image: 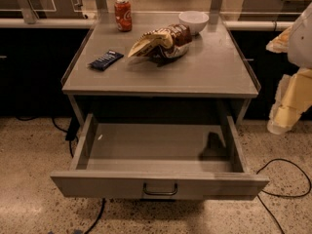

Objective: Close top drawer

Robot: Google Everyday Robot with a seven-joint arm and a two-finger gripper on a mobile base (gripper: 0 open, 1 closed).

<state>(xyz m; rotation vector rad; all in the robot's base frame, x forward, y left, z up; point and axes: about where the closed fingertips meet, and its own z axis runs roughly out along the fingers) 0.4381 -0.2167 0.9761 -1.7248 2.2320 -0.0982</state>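
The top drawer is a wide shallow grey metal drawer, pulled far out from under the grey table top. Its flat front panel carries a small dark wire handle at centre. The inside of the drawer looks empty. My gripper hangs at the right edge of the view, pale yellow-white, to the right of the drawer's right side wall and above the floor, not touching the drawer.
On the table top stand a red soda can, a white bowl, a brown chip bag and a dark blue snack bar. Black cables lie on the speckled floor at right and under the drawer.
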